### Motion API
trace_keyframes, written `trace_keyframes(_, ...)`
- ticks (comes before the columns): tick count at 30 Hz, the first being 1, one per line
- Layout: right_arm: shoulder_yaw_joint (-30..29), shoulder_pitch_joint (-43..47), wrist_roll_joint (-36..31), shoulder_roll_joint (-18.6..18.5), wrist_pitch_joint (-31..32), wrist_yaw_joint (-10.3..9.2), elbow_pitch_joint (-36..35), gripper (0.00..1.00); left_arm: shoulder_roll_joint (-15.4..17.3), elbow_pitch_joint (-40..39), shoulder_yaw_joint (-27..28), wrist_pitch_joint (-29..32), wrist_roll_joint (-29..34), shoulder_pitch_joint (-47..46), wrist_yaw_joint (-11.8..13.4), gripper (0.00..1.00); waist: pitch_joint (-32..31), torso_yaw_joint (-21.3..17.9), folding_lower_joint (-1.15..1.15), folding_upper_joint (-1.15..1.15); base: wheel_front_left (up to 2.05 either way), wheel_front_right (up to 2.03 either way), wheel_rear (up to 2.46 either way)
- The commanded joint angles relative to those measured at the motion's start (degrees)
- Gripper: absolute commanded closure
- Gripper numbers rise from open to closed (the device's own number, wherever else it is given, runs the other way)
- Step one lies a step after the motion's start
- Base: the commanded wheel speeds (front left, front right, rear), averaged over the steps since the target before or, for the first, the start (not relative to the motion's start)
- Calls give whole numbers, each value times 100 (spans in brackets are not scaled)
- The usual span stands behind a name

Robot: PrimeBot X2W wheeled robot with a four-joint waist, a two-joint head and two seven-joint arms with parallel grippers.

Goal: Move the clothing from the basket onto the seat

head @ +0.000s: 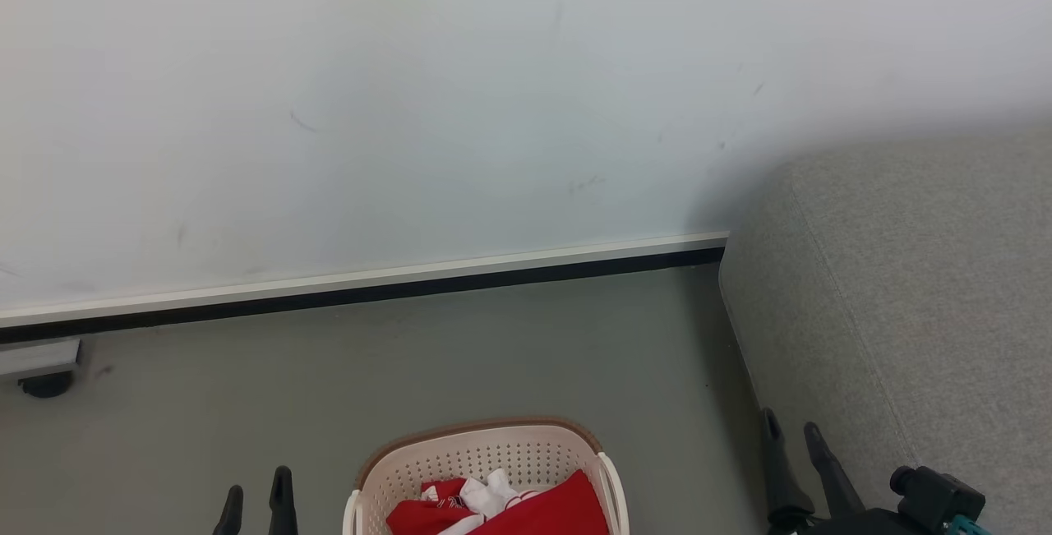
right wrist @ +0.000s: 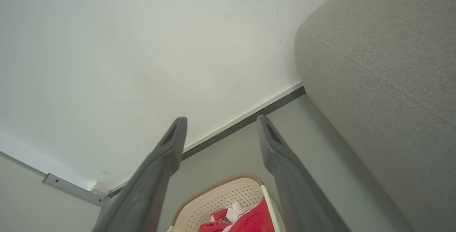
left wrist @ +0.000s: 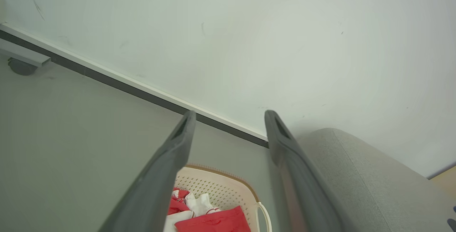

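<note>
Left gripper [head: 257, 486]: its two dark fingers stood wide apart with nothing between them, over the floor [head: 493, 346] just left of the basket [head: 493, 457].
Right gripper [head: 791, 424]: fingers spread as wide and also empty, beside the sofa's [head: 904, 288] side edge, right of the basket.
Basket: cream, perforated and brown-rimmed, it sat on the grey floor between the two grippers, well short of the floor's wall edge and apart from the sofa.
Clothing [head: 542, 510]: red and white garments lay bunched inside the basket.
Sofa: light grey fabric, its rounded corner met the wall [head: 411, 108].
Wall: white and scuffed, with a pale baseboard [head: 370, 282] above a dark strip.
</note>
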Motion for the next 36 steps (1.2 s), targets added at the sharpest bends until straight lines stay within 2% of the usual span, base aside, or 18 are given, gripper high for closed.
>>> trace_keyframes(1, 71, -61, -147, -58, -69, 2, -72, 0, 31, -90, 9, -53, 158, 76, 20, 0, -9, -1, 0, 0, 0, 0, 0)
trace_keyframes(9, 298, -59, -549, -85, -197, 3, -122, 0, 32, -277, 36, -151, 699, 143, 42, 0, -64, -5, 0, 0, 0, 0, 0)
trace_keyframes(19, 303, 25, -1077, -45, -356, 3, -252, 0, 35, -463, 50, -262, 1291, 235, 107, 0, -120, -13, 0, 0, 0, 0, 0)
trace_keyframes(36, 369, 68, -1882, -5, -575, 4, -396, 0, 37, -587, 45, -416, 2148, 264, 34, 0, -148, -39, 0, 0, 0, 0, 0)
